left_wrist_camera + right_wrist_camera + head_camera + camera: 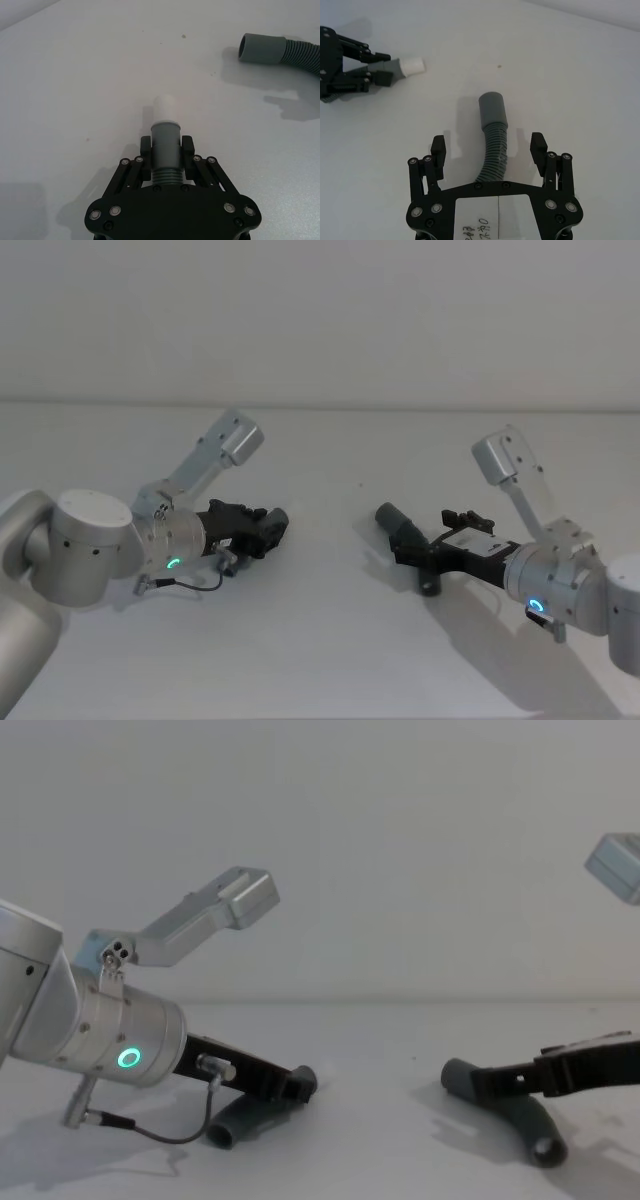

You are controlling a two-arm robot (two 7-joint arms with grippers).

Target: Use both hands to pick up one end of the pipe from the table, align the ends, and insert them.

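The left gripper (262, 527) sat low over the left side of the table (330, 660). Its fingers (145, 148) were pressed in from both sides on the smooth grey collar of the stub piece (165, 135), pinching it firmly. That piece's long axis ran left to right, in line with the gripper. Its white stub (164, 107) stuck out past the fingertips and pointed right, toward the other piece. In the chest view its ribbed tail (240, 1122) drooped back and down from the gripper to close above the table; I could not tell whether it touched.

The socket piece (495, 150) lay on the right side of the table. Its socket cuff (493, 107) pointed left and a little far, with the open mouth turned toward the left gripper's side. From the cuff the ribbed body curved back toward the near right, and its other open end (547, 1150) faced the near edge. The right gripper (488, 145) hovered low over the ribbed part. Its fingers (438, 146) were spread wide, one on each side of the hose and apart from it.

The white stub and the socket cuff were well apart, with bare table between them. Their axes were not in line: the cuff aimed past the stub rather than straight at it.
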